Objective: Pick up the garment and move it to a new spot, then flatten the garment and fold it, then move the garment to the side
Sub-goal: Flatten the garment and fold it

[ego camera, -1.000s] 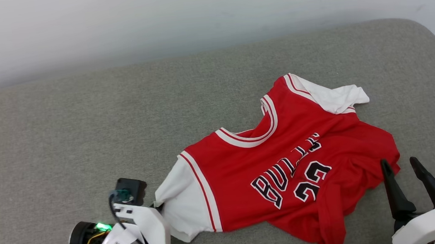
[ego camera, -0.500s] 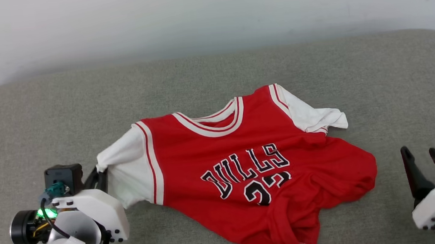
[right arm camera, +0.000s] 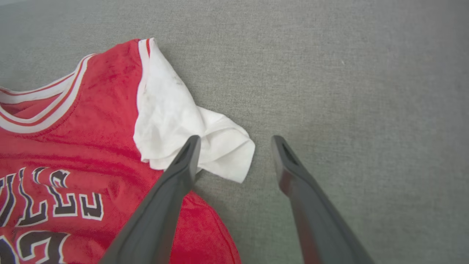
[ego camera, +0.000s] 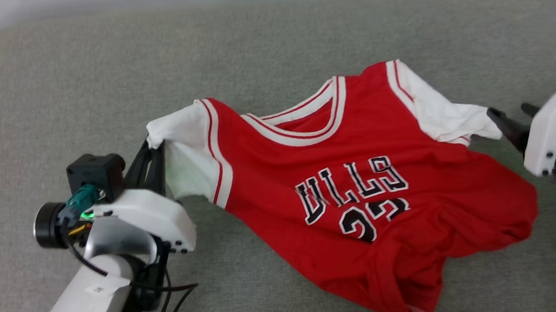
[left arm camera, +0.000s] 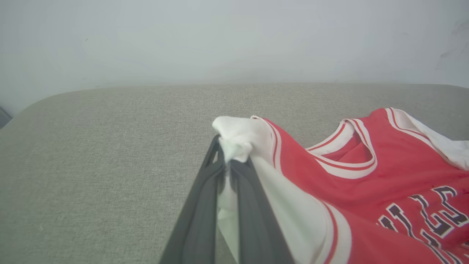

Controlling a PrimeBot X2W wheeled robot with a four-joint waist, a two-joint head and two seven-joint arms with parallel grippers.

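Now my left pincer [ego camera: 152, 147] grips the shirt [ego camera: 358, 169] by one sleeve [ego camera: 181, 129], my open right pincer [ego camera: 507, 108] just beside the other sleeve [ego camera: 448, 113].

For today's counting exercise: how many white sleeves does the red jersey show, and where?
2. One sleeve is pinched in the shut left gripper; the other lies on the grey cushion, beside the open right gripper.

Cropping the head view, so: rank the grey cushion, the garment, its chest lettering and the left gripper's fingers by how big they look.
1. grey cushion
2. garment
3. chest lettering
4. left gripper's fingers, clearly the smallest
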